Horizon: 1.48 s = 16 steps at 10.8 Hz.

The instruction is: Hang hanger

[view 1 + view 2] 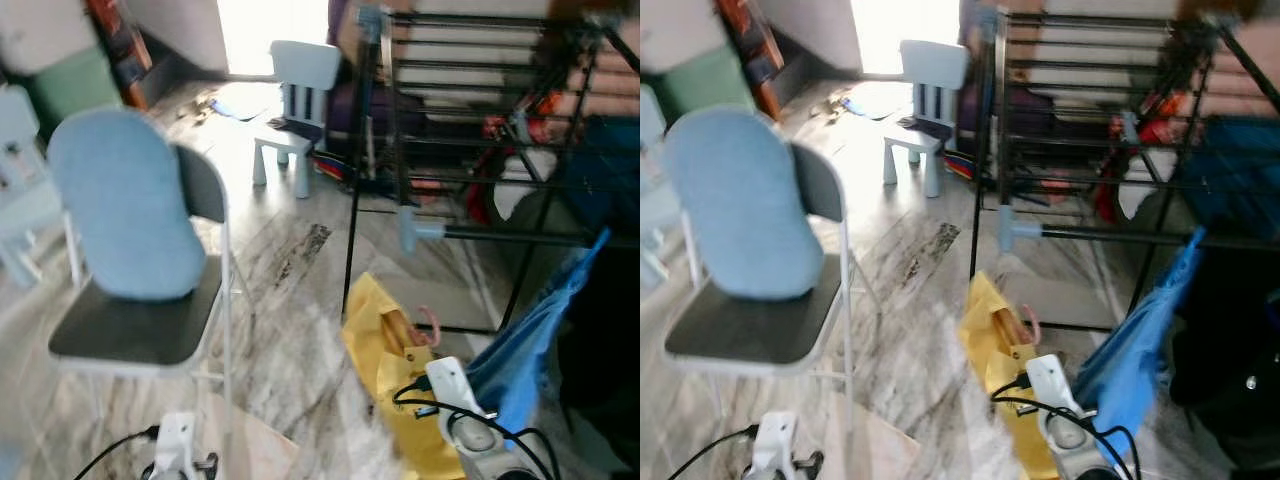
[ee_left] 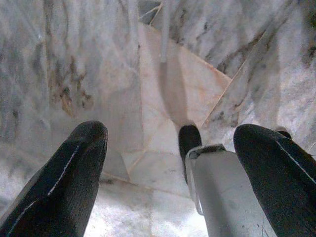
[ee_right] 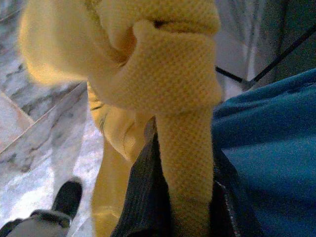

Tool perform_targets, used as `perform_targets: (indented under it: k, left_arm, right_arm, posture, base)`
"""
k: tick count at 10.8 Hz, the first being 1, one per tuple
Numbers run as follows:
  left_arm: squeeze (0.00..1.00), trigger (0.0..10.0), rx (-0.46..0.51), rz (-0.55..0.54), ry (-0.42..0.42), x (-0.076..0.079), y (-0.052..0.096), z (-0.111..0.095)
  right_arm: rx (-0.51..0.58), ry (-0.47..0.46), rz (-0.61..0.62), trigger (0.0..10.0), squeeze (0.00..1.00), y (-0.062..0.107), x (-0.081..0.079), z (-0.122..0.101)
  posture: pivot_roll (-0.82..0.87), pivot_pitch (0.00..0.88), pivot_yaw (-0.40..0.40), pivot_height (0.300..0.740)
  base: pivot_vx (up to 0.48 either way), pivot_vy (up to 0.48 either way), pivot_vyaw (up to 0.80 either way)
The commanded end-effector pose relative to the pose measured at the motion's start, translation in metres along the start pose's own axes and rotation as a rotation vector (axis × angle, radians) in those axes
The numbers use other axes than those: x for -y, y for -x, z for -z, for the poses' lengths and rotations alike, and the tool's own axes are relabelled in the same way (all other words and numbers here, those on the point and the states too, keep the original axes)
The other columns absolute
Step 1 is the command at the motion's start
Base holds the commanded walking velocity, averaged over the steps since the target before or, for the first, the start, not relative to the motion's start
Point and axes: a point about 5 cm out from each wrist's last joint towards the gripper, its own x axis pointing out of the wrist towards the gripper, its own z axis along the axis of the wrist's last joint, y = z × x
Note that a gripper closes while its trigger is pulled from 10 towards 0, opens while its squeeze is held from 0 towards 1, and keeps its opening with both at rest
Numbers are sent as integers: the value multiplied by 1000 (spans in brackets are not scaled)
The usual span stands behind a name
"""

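The right tool (image 3: 173, 197) is clamped on a yellow garment (image 1: 385, 365), the knit cloth bunched and pinched between its fingers (image 3: 140, 197) in the right wrist view. From the head views the garment hangs low at the robot's right, just in front of the drying rack (image 1: 480, 130), and a pale pink hanger (image 1: 432, 325) with a wooden part shows at the top of the yellow cloth, its hook sticking up beside the fabric; it is on none of the rack's bars. Just to the right of the garment a blue cloth (image 1: 535, 330) droops from the rack's lower bar, touching or nearly touching the yellow one. The rack itself is black, with several horizontal bars and more clothing piled darkly behind it. The left tool (image 2: 168, 173) hangs low over the marble floor (image 1: 290, 340), its two black fingers (image 2: 64, 177) spread apart and holding nothing, with the robot's own grey foot between them in the left wrist view. To the robot's left stands a folding chair (image 1: 140, 250) with a light blue back pad and a dark seat, well apart from the rack. Farther back, near the bright doorway, is a small pale children's chair (image 1: 295, 110). The head views are somewhat blurred.
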Motion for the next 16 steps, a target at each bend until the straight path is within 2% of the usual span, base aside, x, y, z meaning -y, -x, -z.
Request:
perform_targets:
  k: [1,2,4,5,7,9,13,14,16]
  left_arm:
    - [0,10000,19,-3,14,-1,0,-2]
    - [0,10000,19,-2,5,-2,0,-1]
    - [0,10000,20,9,-38,-5,0,-2]
    - [0,10000,21,15,-58,-5,0,-4]
    - [0,10000,22,33,-120,-3,-1,-9]
    - [0,10000,25,41,-135,1,-2,-12]
    - [0,10000,19,47,-156,3,-2,-12]
    - [0,10000,19,47,-161,3,-2,-12]
    - [0,10000,18,46,-166,2,-2,-12]
  right_arm:
    - [20,-24,23,10000,0,-2,6,-8]
    - [34,-39,43,10000,0,-2,8,-10]
    - [156,-172,123,10000,0,-2,14,-29]
    - [207,-207,152,10000,0,-1,17,-37]
    - [280,-252,269,10000,0,0,34,-52]
    - [361,-235,293,10000,0,2,40,-72]
    - [475,-225,300,10000,0,8,38,-93]
    - [481,-229,286,10000,0,7,39,-102]
    - [422,-253,243,10000,0,1,38,-112]
  posture:
    - [-59,0,-46,740]
    - [-64,0,-36,740]
    - [-115,0,20,740]
    - [-126,0,30,740]
    - [-151,0,48,740]
    - [-152,0,45,740]
    - [-159,0,56,740]
    - [-161,0,60,740]
    - [-165,0,66,740]
  base:
    - [0,0,0]
    - [0,0,0]
    - [0,0,0]
    - [0,0,0]
    - [0,0,0]
    - [0,0,0]
    - [0,0,0]
    - [0,0,0]
    - [0,0,0]
